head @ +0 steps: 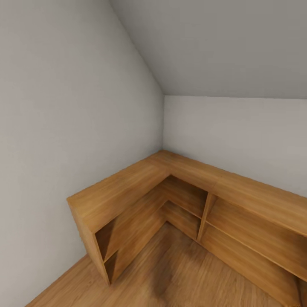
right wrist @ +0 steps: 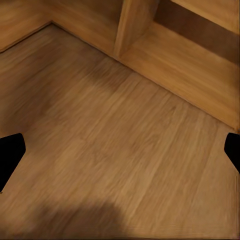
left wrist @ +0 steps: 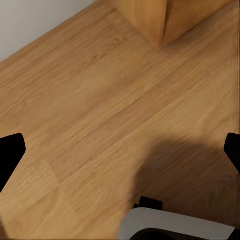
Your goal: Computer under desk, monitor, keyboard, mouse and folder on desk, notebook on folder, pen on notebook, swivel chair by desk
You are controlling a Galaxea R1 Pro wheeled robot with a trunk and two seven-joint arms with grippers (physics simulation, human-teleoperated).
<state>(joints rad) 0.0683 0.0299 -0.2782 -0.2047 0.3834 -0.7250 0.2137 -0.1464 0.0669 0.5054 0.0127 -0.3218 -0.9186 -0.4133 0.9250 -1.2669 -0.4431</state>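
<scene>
While the head view looks into a bedroom corner, these lines go view by view.

Head, walls: grey walls (head: 64,106) meet under a sloped ceiling (head: 221,42).
Head, shelf: a low L-shaped wooden shelf (head: 128,183) runs along both walls and bends at the corner.
Head, compartments: every open compartment (head: 187,196) that shows holds nothing.
Head, writing: none readable on any surface.
Head, floor: wood planks (head: 179,273) with a dark shadow patch.
Left wrist, left hand (left wrist: 120,152): two black fingertips (left wrist: 10,155) at opposite edges, spread wide, grasping nothing, above the floor.
Left wrist, surroundings: an end corner of the shelf and a strip of grey wall; a white and black robot part (left wrist: 175,225) at the frame edge.
Right wrist, right hand (right wrist: 120,152): black fingertips (right wrist: 10,155) spread wide, released, above bare floor.
Right wrist, shelf: bottom compartments and an upright divider (right wrist: 132,25), all vacant.
</scene>
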